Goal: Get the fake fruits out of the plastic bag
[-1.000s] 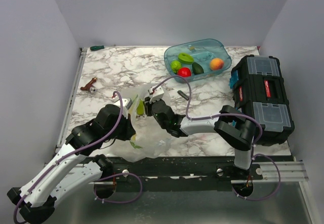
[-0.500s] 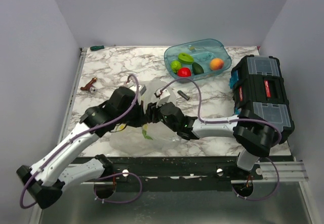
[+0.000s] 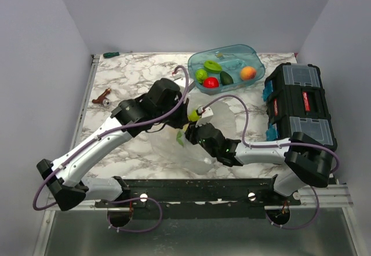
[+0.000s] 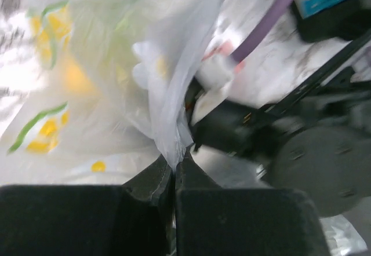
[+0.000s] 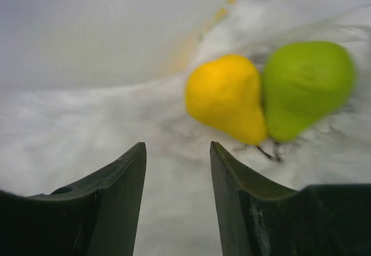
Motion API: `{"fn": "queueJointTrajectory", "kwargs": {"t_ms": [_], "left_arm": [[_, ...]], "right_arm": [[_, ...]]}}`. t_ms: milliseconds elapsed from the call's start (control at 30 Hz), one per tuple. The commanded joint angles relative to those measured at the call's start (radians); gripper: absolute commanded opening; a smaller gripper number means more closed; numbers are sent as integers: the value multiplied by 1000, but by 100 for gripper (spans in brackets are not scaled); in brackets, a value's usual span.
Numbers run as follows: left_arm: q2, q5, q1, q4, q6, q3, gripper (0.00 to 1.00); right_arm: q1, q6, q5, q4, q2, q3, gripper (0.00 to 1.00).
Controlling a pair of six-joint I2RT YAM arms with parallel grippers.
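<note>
Noting grips: left end effector was pinched shut on a fold of the plastic bag, held up over the bench. Thin, limp, crinkly film. (A)
Right end effector? (B)
Parted, empty, inside the bag. One yellow fruit and one green fruit lay ahead, touching. Judged light, rigid, slick; take across the belly. (A)
Farther? (B)
Teal tub held three green fruits, one red fruit, one orange ball. (A)
</note>
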Motion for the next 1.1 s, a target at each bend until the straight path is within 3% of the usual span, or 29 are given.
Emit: {"fn": "queueJointTrajectory", "kwargs": {"t_ms": [0,233,533,700,800,1067], "left_arm": [[-160,-117,5,-82,-9,-271,0],[-335,-180,15,-119,-74,-534,0],[-303,-171,14,-101,-91,-568,0],[-294,-174,14,-101,-94,-548,0],[-299,-154,13,-95,-93,-553,0],[-304,-64,11,-68,-71,-592,0]], "right_arm": [[9,25,-40,64,15,-21,50],[16,3,-31,61,69,-14,52],[14,-126,92,-13,97,56,74],[15,-223,123,80,167,65,93],[15,-285,175,149,224,69,100],[16,-442,178,372,345,84,100]]}}
